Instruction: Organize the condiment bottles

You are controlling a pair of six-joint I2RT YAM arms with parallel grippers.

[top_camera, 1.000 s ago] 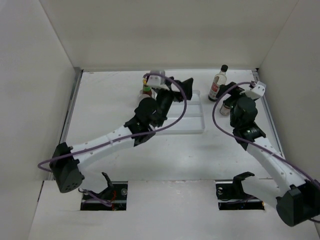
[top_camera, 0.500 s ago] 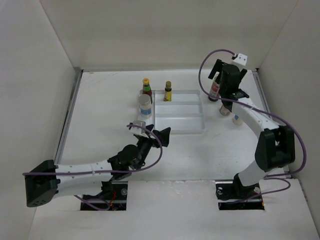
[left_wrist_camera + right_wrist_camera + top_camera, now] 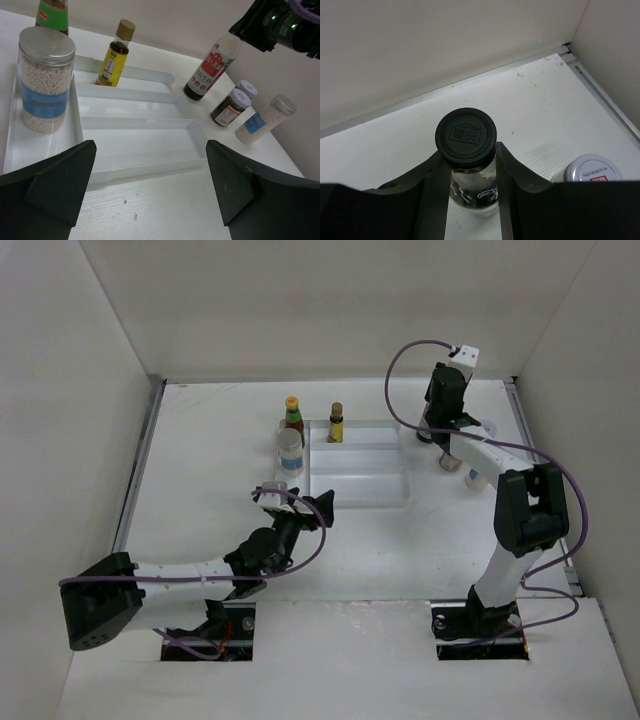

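Our right end effector (image 3: 468,162) pinches the tall black-capped bottle (image 3: 465,132) just under its cap. The bottle stands roughly upright, just right of the tray (image 3: 360,480), by the tray's far right corner. We judge the way clear upward, then left over the tray's rim. A white-lidded jar (image 3: 231,106) and a shaker (image 3: 265,119) crowd the surface right of the tray. Our left end effector (image 3: 150,150), spread and empty, hangs by the tray's near left corner.
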